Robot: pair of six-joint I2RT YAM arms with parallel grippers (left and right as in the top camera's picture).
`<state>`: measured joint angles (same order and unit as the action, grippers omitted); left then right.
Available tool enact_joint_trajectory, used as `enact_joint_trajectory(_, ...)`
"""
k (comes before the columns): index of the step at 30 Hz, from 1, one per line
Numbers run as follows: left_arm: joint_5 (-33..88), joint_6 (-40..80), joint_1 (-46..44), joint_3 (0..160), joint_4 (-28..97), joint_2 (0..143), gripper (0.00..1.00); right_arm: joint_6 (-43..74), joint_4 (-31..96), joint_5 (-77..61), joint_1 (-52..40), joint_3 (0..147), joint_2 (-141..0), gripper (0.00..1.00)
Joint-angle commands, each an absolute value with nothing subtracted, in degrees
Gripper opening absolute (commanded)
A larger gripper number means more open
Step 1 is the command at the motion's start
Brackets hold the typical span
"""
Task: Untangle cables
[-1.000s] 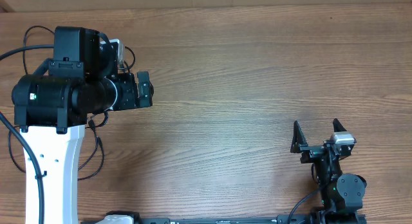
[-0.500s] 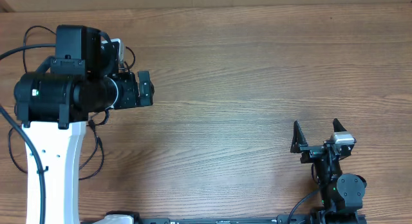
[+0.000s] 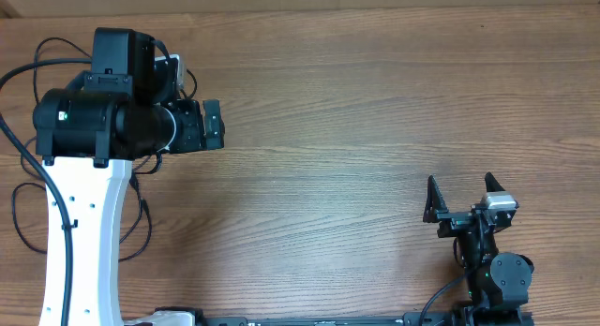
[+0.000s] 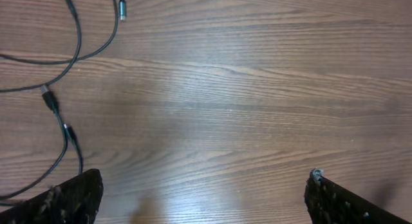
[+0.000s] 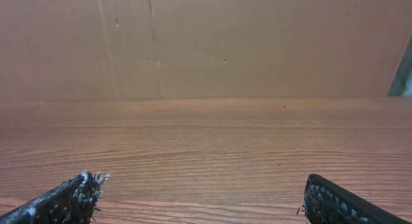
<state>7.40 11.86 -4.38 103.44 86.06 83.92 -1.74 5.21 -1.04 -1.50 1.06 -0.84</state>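
Nearest me, at the table's [image 3: 356,101] near edge toward the right corner, the right gripper [image 3: 459,187] sits with its fingers spread wide and nothing between them. Farther off, by the left edge, the left gripper [image 4: 206,185] hangs over bare wood, its fingers just as wide apart and gripping nothing. The cables [image 4: 50,100] lie loose on the wood beyond it, thin black cords with small plug tips, clear of both fingers.

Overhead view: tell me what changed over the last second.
The left arm shifted slightly toward the far edge of the table and toward its middle; the left gripper stayed open and empty. The right gripper stayed open and parked. The cables were not taken hold of.
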Motion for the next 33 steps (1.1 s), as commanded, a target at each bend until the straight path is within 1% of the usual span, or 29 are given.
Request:
enact_joint_trajectory(1, 6.0, 11.7, -4.2, 104.0, 87.9, 83.7, 1.0, -2.0, 4.9, -0.7, -1.2, 0.5, -0.2, 1.0)
enact_joint_trajectory(4, 6.0, 12.1, -4.2, 104.0, 88.6, 83.0, 1.0, -2.0, 4.9, -0.7, -1.2, 0.5, -0.2, 1.0)
enact_joint_trajectory(8, 6.0, 12.0, -4.2, 102.8, 83.7, 80.6, 1.0, -2.0, 4.9, -0.7, -1.2, 0.5, -0.2, 1.0)
enact_joint_trajectory(13, 5.3, 11.5, -4.6, 93.3, 76.6, 72.6, 1.0, -2.0, 4.9, -0.7, -1.2, 0.5, -0.2, 1.0)
enact_joint_trajectory(15, 4.4, 11.6, -4.6, 86.6, 72.9, 68.2, 1.0, -2.0, 4.9, -0.7, -1.2, 0.5, -0.2, 1.0)
enact_joint_trajectory(17, 4.3, 11.6, -4.5, 76.4, 67.5, 61.1, 1.0, -2.0, 4.9, -0.7, -1.2, 0.5, -0.2, 1.0)
enact_joint_trajectory(21, 1.7, 11.5, -4.5, 64.6, 63.5, 50.7, 0.99, -2.0, 4.9, -0.7, -1.2, 0.5, -0.2, 1.0)
enact_joint_trajectory(27, 1.3, 2.0, -4.5, 50.0, 53.0, 33.3, 1.0, -2.0, 4.9, -0.7, -1.2, 0.5, -0.2, 1.0)
enact_joint_trajectory(33, 1.3, 0.2, -4.5, 38.7, 46.5, 17.9, 0.99, -2.0, 4.9, -0.7, -1.2, 0.5, -0.2, 1.0)
